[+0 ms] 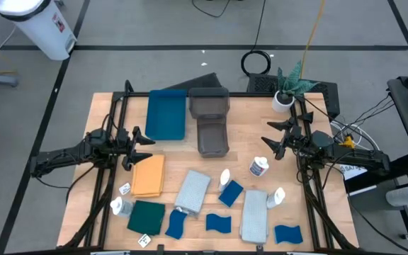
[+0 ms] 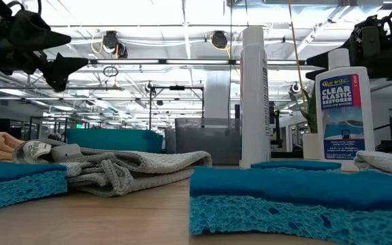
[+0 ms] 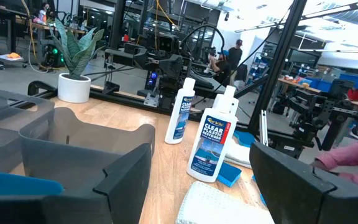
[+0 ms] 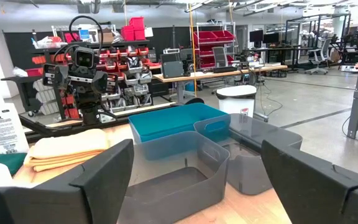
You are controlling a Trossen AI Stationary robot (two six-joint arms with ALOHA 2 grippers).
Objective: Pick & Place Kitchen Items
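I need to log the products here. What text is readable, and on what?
"CLEAR PLASTIC RESTORER": bottle at right in the low view.
"CLEAR PLASTIC RESTORER": near bottle in the left wrist view.
"CLEAR": bottle in the right wrist view.
"Star brite": brand logo above "CLEAR PLASTIC RESTORER".
Fine print on all bottles: too small to read.

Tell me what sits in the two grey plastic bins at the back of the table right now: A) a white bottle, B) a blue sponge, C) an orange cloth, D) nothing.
D: in the high view both grey plastic bins show bare floors, while the white labelled bottles, blue rectangular sponges and folded orange cloth all lie on the wooden table.
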